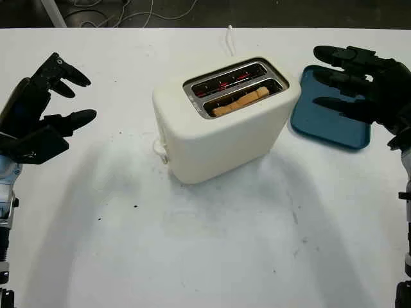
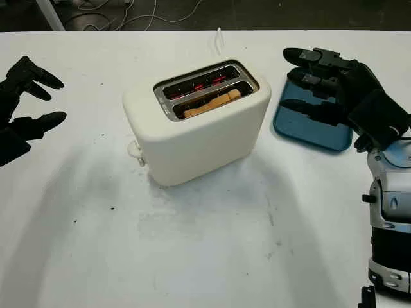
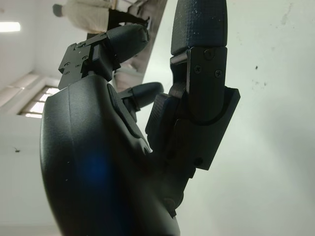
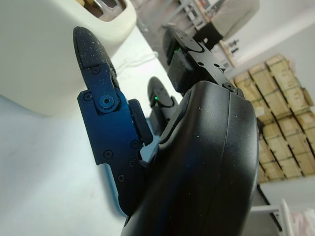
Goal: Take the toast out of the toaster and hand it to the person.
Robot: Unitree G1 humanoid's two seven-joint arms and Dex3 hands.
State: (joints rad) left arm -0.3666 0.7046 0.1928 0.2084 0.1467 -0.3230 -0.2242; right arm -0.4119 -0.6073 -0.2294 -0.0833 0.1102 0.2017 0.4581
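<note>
We see a cream toaster (image 1: 225, 122) mid-table, set at an angle, two slots on top with a metal rim. Toast (image 1: 241, 101) sits low in the near slot, golden brown, top edge just below the rim; the far slot glows red inside. A small knob (image 1: 158, 149) sticks out at the toaster's left end, and a thin white cord (image 1: 229, 38) runs off behind it toward the far edge. No brand or writing we can read on the toaster.

Left hand (image 1: 45, 112) is up over the white table (image 1: 192, 250) at the left, well apart from the toaster, open and holding nothing. Right hand (image 2: 334, 80) is at the right, above a blue tray (image 2: 308, 128) that lies just right of the toaster; also open, nothing in it, its fingers (image 2: 308, 58) pointing left toward the toaster. In the right wrist view stacked cardboard boxes (image 4: 280, 98) stand in the background.
</note>
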